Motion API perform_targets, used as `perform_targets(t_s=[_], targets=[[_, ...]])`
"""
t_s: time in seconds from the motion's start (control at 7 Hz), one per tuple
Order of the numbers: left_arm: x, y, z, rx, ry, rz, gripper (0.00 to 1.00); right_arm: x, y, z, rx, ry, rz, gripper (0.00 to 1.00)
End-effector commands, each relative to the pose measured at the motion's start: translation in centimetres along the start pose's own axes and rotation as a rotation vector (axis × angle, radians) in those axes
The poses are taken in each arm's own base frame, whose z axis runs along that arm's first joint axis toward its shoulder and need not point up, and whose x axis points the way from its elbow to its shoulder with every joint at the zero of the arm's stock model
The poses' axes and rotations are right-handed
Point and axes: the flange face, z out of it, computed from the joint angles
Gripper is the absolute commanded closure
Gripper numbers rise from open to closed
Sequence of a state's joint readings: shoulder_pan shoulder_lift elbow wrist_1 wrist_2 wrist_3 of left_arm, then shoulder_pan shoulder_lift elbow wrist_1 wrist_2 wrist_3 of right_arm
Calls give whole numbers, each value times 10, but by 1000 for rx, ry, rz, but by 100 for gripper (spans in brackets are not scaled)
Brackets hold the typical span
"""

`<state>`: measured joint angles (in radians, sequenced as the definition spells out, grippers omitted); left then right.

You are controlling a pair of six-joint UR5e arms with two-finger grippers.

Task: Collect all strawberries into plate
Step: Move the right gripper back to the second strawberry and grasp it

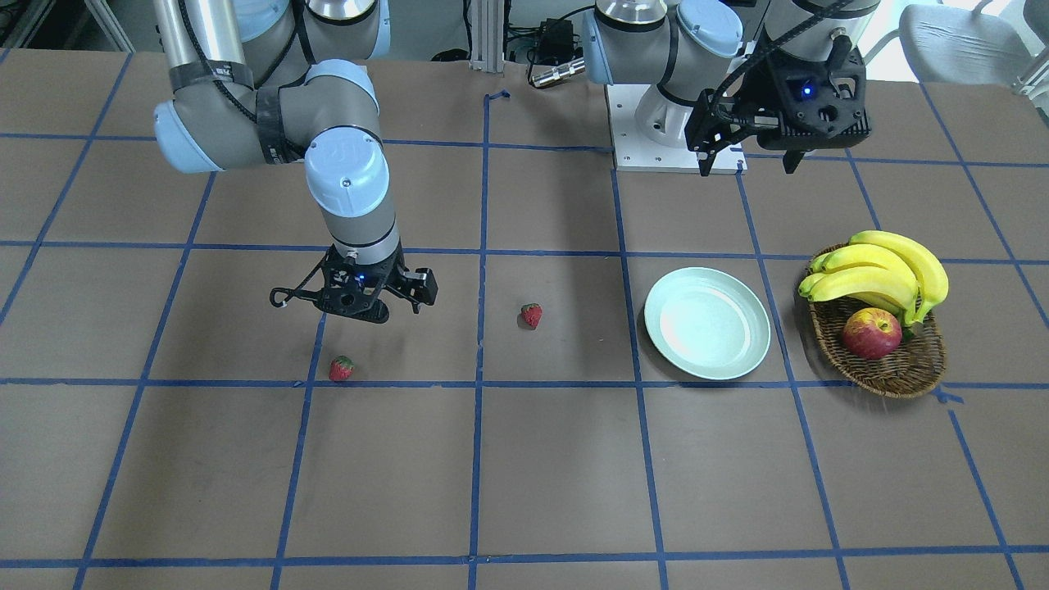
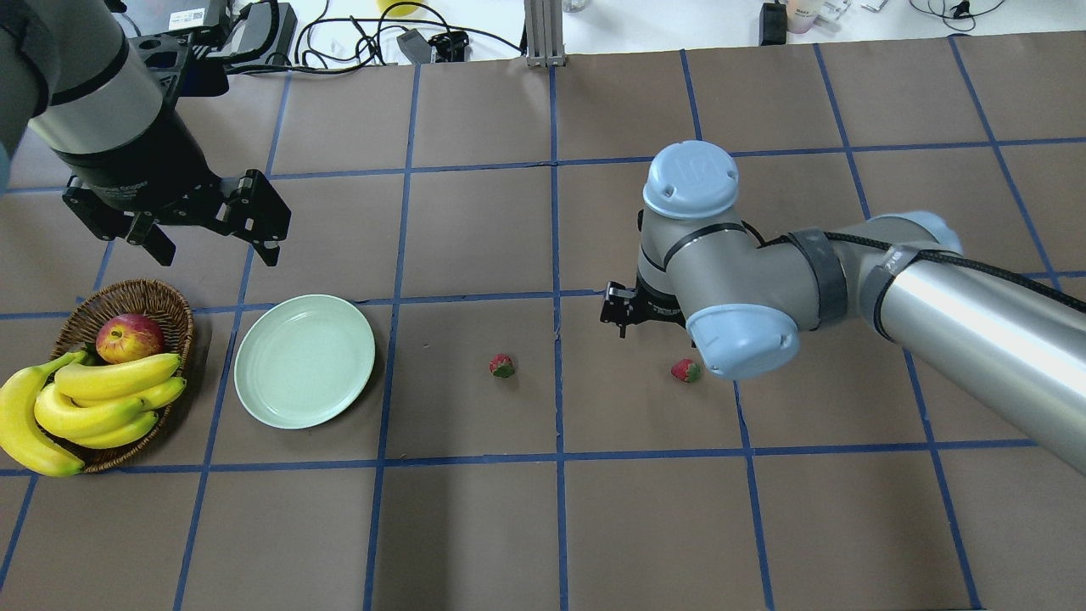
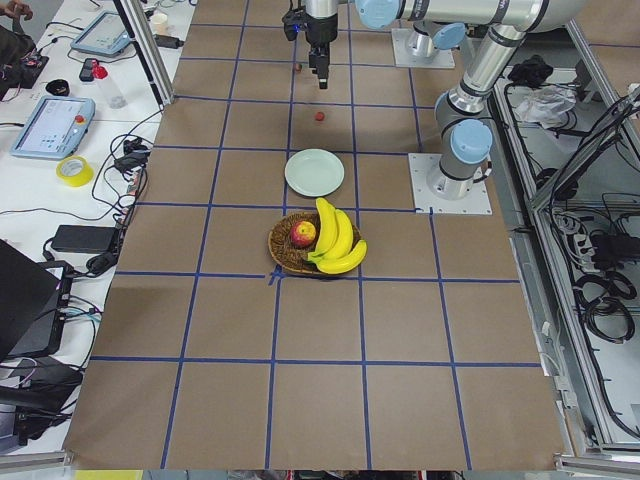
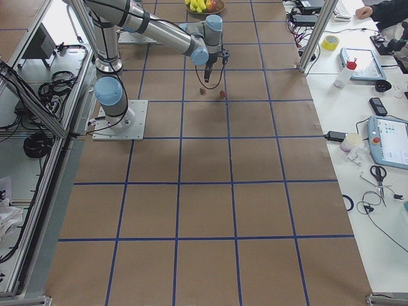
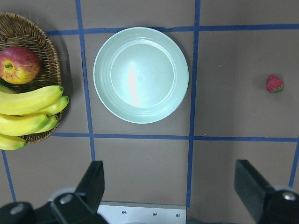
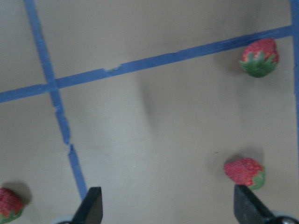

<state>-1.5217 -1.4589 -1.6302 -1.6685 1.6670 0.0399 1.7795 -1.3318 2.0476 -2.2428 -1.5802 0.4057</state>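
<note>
The first strawberry (image 1: 531, 315) lies on the brown table (image 1: 565, 475), across a blue tape line from the plate (image 1: 707, 323) and near it. A second strawberry (image 1: 340, 369) rests just beside another tape line, well apart from the first. A third strawberry (image 6: 244, 171) shows only in the right wrist view and the right view, near the second. The right gripper (image 6: 170, 210) hovers low over this pair with its fingers spread wide and nothing between them; in its own view the third strawberry lies close to one fingertip. The pale green plate sits flat on the table, just beside a wicker basket (image 1: 901, 383) that holds bananas (image 1: 881, 270) and an apple (image 1: 872, 333). The left gripper (image 2: 216, 246) hangs high above the table, toward the robot's base from the plate, fingers likewise spread and gripping nothing.
</note>
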Motion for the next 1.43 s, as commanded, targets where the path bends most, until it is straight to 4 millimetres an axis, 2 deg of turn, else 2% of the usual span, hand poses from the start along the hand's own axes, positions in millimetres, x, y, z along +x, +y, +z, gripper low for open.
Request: perform_targets(t_s=[0.0,0.29,0.43,0.57,0.71,1.0,1.14,1.29], targets=[[0,0,-1,2,-1,0,0,19,23,39,23,-6,-11,3],[0,-1,0,1,3,0,0,20,26,42,18,2,-13,12],[0,-1,-1,2,3,0,0,20,26,42,19,5,-17,30],[0,0,-1,2,1,0,0,19,23,38,25,2,-19,63],[0,-1,0,1,3,0,0,19,22,37,32,0,-29,75],[0,0,-1,2,1,0,0,19,21,32,44,-3,-48,87],[0,-1,1,-1,3,0,0,9,15,18,67,-31,-26,84],[0,-1,0,1,4,0,0,-19,9,-7,97,-61,68,84]])
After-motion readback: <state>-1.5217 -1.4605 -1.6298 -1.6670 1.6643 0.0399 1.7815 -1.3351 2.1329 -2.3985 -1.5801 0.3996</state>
